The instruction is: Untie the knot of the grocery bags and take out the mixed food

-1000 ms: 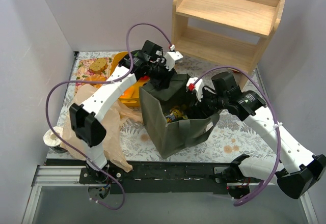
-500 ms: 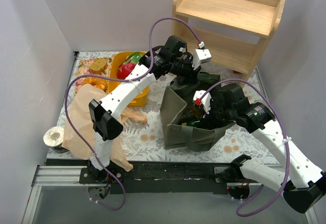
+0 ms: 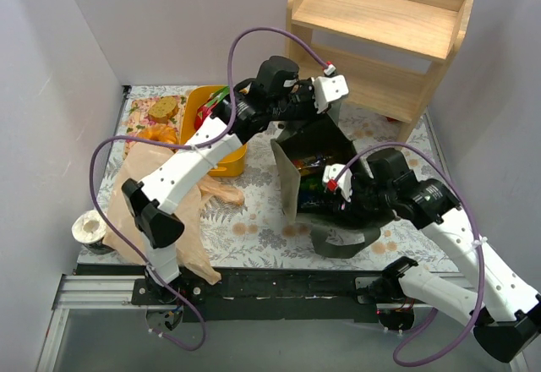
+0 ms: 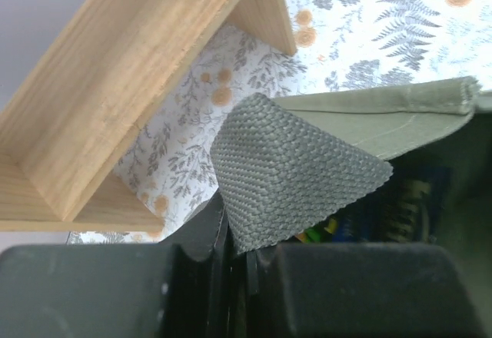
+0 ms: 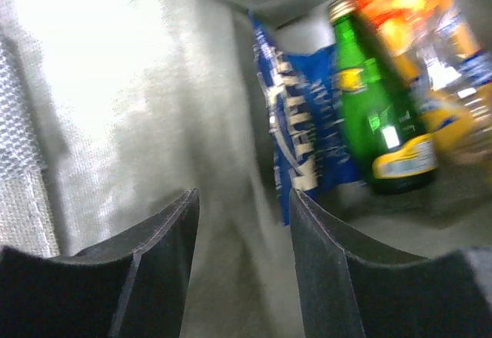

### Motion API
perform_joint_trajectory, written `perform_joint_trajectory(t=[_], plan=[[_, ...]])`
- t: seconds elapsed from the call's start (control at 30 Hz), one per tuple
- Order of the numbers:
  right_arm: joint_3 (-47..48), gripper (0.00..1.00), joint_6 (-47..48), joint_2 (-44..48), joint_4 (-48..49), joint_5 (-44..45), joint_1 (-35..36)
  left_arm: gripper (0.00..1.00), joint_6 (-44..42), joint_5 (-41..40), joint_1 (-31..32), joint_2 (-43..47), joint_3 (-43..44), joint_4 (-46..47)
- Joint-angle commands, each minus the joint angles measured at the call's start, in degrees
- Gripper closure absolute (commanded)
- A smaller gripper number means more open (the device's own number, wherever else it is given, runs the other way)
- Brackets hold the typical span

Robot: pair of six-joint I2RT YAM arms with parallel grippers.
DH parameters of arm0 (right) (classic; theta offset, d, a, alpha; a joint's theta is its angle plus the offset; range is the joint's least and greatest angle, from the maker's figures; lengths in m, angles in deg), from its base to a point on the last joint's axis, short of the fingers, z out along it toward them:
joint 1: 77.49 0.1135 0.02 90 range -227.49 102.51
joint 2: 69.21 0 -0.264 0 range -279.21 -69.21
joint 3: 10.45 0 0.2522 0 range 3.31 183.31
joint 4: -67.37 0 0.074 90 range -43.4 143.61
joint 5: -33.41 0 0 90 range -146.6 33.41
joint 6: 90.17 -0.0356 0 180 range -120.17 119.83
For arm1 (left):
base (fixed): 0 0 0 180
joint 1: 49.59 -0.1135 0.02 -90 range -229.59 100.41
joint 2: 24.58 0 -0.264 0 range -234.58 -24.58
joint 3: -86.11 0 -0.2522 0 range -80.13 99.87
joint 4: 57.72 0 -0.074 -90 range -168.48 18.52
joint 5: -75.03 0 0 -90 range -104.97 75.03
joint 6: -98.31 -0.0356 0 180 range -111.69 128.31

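Note:
A dark olive tote bag (image 3: 317, 148) lies tipped in the middle of the table. My left gripper (image 3: 324, 108) is shut on the tote's woven strap (image 4: 292, 169) and holds its far edge up. My right gripper (image 3: 340, 193) is open and empty inside the tote's mouth. In the right wrist view my gripper (image 5: 242, 215) faces a blue snack packet (image 5: 307, 138), a green bottle (image 5: 377, 115) and an orange packet (image 5: 400, 8). The thin tan plastic bag (image 3: 152, 199) lies slack at the left; no knot shows on it. A bread slice (image 3: 165, 107) lies at the back left.
A wooden shelf (image 3: 376, 34) stands at the back right, close behind my left gripper; it also fills the left of the left wrist view (image 4: 115, 84). A yellow tray (image 3: 221, 162) with red and green produce (image 3: 210, 108) sits left of the tote. A tape roll (image 3: 87, 228) sits at the near left.
The tote has been pulled to the right and tipped over, its mouth now open. My left gripper rose toward the shelf with the strap. My right gripper went into the tote.

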Motion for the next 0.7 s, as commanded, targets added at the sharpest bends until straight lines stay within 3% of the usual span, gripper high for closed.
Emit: perform_joint_trajectory(t=[0.0, 0.17, 0.23, 0.33, 0.5, 0.67], plan=[[-5.3, 0.43, 2.7, 3.8, -0.2, -0.9, -0.1, 0.97, -0.7, 6.4, 2.4, 13.6, -2.7, 11.0], [-8.7, 0.43, 7.9, 4.0, 2.7, 1.9, 0.4, 0.91, 3.7, 9.1, 3.4, 17.1, -15.7, 10.3], [-8.2, 0.43, 8.8, 3.8, 4.2, 2.0, 0.4, 1.0, 8.7, 7.8, 3.4, 18.1, -19.7, 13.2], [-6.8, 0.43, 12.5, 4.3, 6.5, 1.1, 0.3, 1.0, 13.6, 6.6, 3.4, 17.6, -21.7, 15.2], [-8.1, 0.4, 20.2, 9.7, 18.7, -0.7, 0.5, 1.0, 17.7, 5.2, 3.4, 16.7, -20.6, 18.3], [-5.2, 0.44, 26.9, 4.0, 25.9, 0.8, 0.7, 1.0, 17.4, 1.8, 3.4, 13.4, -15.0, 19.3]])
